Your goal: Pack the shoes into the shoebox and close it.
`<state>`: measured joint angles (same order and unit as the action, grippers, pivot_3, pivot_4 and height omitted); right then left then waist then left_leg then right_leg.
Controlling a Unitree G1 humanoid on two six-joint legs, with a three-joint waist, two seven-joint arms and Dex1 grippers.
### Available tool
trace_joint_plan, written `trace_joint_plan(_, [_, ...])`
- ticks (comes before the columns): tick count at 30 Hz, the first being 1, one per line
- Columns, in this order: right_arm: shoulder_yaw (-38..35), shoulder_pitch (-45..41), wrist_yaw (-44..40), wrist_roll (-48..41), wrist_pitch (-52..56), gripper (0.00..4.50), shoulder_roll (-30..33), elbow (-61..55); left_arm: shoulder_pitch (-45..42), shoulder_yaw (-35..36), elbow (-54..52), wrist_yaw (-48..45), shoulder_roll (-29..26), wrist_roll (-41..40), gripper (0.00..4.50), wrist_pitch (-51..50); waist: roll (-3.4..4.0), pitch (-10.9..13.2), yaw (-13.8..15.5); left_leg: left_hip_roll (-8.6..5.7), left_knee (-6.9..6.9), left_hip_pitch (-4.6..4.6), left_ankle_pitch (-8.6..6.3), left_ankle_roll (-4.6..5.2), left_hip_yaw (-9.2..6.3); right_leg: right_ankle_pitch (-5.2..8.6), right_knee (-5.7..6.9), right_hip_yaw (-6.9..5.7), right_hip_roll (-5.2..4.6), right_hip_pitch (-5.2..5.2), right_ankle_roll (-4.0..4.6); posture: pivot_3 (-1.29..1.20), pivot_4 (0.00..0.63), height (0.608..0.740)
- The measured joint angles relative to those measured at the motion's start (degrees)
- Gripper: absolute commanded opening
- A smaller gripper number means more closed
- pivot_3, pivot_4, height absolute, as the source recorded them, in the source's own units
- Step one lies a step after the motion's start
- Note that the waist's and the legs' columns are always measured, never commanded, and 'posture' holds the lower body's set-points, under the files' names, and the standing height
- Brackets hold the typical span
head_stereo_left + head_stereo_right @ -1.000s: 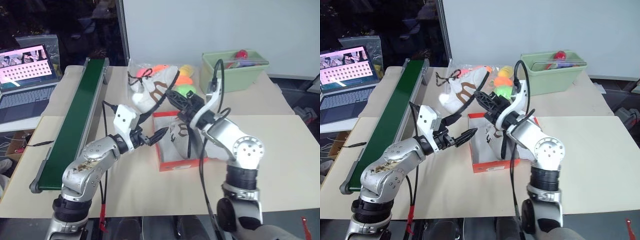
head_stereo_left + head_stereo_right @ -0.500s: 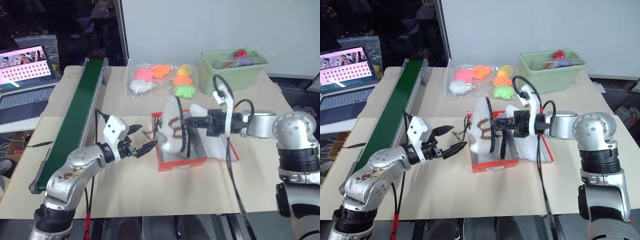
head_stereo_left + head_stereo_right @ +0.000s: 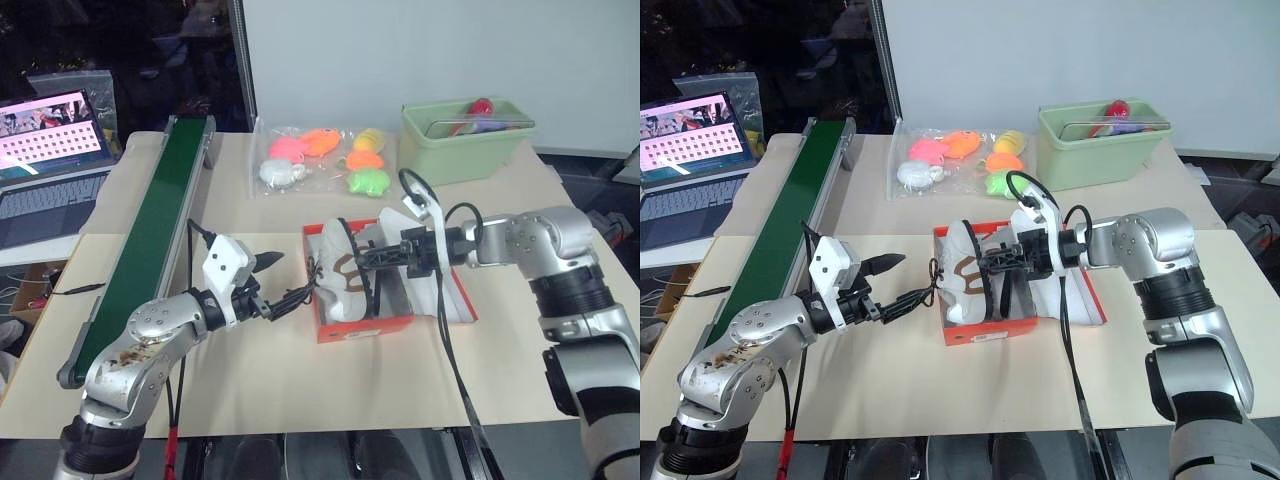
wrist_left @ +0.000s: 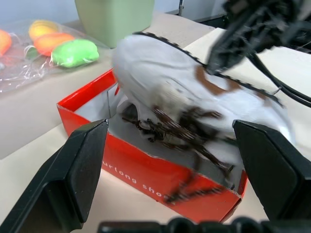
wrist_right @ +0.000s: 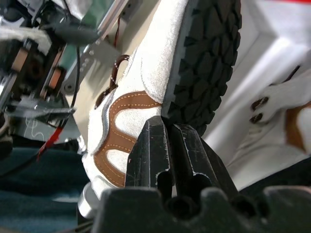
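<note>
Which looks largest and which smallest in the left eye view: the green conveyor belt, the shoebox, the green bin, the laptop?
1. Green conveyor belt, clearly the longest.
2. Shoebox, counting its open lid.
3. Green bin and laptop: they look alike, and the picture's edge cuts the laptop, so I leave them unranked.

Two white shoes (image 3: 338,280), one red box (image 3: 364,329), one green bin (image 3: 460,145), one laptop (image 3: 50,170), one green conveyor belt (image 3: 150,235), about six wrapped toys (image 3: 320,160).
</note>
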<state>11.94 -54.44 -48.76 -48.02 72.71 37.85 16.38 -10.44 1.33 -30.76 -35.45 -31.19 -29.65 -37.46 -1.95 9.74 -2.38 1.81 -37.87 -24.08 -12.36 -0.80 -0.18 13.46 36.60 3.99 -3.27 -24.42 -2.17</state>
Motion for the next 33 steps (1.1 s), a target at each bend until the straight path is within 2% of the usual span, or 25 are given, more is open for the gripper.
trace_joint_plan(5, [-0.14, -2.54, -2.65, 3.31, -0.01, 0.0, -1.06, 4.05, 0.28, 0.03, -0.31, 0.19, -0.04, 0.01, 4.39, -0.08, 0.0, 0.0, 0.01, 0.01, 0.0, 0.0, 0.0, 0.0, 0.0, 0.0, 0.02, -0.01, 0.0, -0.01, 0.0, 0.0, 0.15, 0.729])
trace_joint_plan(11, [0.61, -0.21, -3.59, 7.18, -0.16, 0.0, -5.2, 5.97, 0.37, 0.04, -1.23, 0.41, -0.15, -0.03, 4.39, -0.23, 0.0, 0.0, -0.04, 0.0, 0.0, 0.02, 0.0, 0.0, 0.0, 0.0, 0.08, 0.0, 0.0, -0.01, 0.01, 0.0, 0.15, 0.729])
trace_joint_plan(16, [1.48, 0.31, -4.79, 12.97, -4.13, 0.0, -7.77, 11.62, 0.62, 0.09, -1.56, 0.83, -0.33, -0.3, 4.39, -0.4, 0.0, 0.0, -0.07, 0.0, 0.0, 0.03, 0.0, 0.0, 0.0, 0.0, 0.09, 0.0, 0.0, -0.01, 0.01, 0.0, 0.15, 0.729])
trace_joint_plan(24, [2.18, -2.78, -8.62, 20.75, -10.62, 0.0, -8.01, 21.21, 0.63, 0.13, -2.18, 1.2, -0.74, -0.91, 4.39, -0.42, 0.0, 0.0, -0.06, -0.01, -0.02, 0.08, 0.0, -0.01, 0.0, -0.01, 0.1, 0.0, 0.0, 0.03, 0.01, 0.0, 0.15, 0.729])
trace_joint_plan(33, [8.41, -2.98, -11.39, 30.21, -18.47, 0.0, -10.11, 19.21, 0.52, 0.14, -2.15, 1.58, -0.81, -0.92, 4.39, -0.41, 0.0, -0.02, -0.15, 0.0, -0.02, 0.3, 0.0, -0.01, 0.01, -0.01, 0.16, 0.0, 0.0, 0.19, 0.01, 0.0, 0.15, 0.729])
